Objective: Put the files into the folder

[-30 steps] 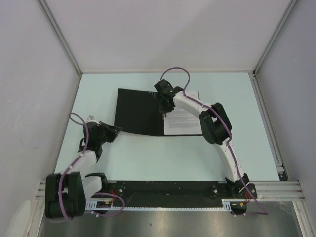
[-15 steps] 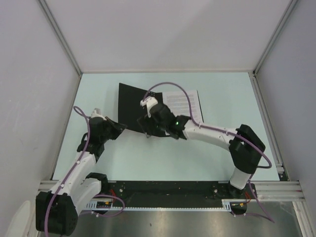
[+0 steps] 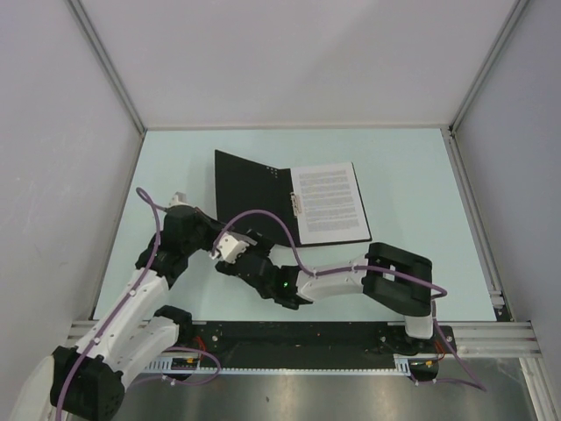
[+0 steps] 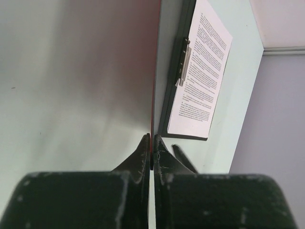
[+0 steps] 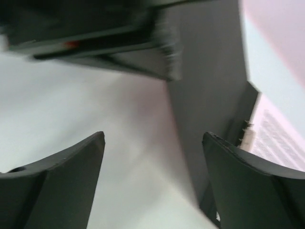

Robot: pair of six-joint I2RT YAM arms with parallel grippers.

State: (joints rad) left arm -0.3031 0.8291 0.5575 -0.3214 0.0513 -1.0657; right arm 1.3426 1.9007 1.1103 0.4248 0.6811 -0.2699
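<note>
In the top view, the right gripper (image 3: 226, 256) has withdrawn from the metal clip (image 3: 296, 203) at frame centre to the lower centre, just beside the left gripper (image 3: 209, 237). The white printed paper sheet (image 3: 329, 202) now lies exposed on the right half of the flat rectangular folder (image 3: 254, 193), black inside and red outside, so insertion appears complete and closing the cover remains. In the left wrist view, the fingers (image 4: 142, 152) are clenched on the folder's red cover edge at lower centre. In the blurred right wrist view, the fingers (image 5: 57, 176) stand apart, grasping nothing.
</note>
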